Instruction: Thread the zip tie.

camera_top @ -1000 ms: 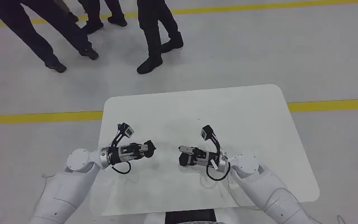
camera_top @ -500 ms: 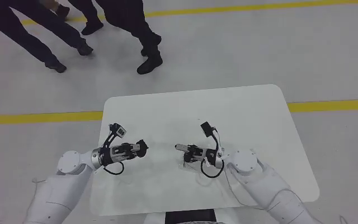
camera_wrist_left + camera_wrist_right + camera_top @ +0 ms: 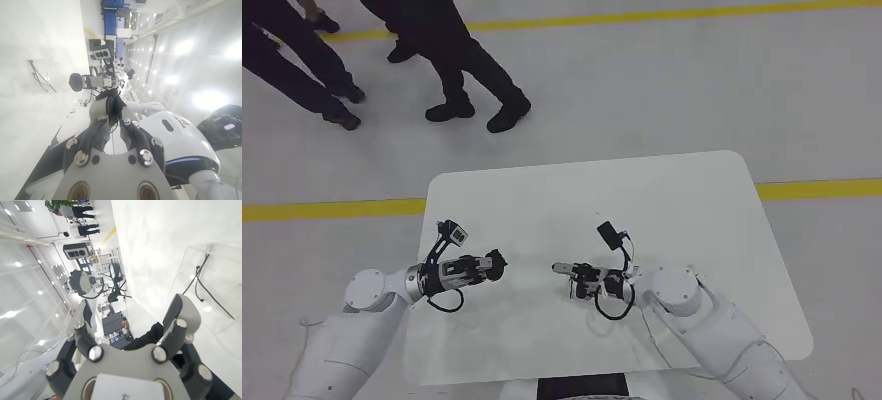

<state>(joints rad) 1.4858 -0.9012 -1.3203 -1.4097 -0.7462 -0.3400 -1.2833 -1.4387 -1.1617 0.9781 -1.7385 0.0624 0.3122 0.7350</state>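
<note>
Overhead, left gripper (image 3: 498, 264), jaws clenched on something black, sits nine o'clock of right gripper (image 3: 558, 268), jaws released; likely poised before pickup, since black zip ties (image 3: 197, 278) lie untouched on clear sheet (image 3: 223, 275).

Zip ties (image 3: 197, 279) lie crossed on the table (image 3: 692, 200), left gripper (image 3: 504, 263) and right gripper (image 3: 556, 267) facing above it.

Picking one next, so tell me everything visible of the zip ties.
The zip ties are a few thin black plastic strips with small square heads. They lie flat and loose, crossing one another, on a clear sheet on the white table. No closed loop shows. The open right end effector is apart from them.
</note>
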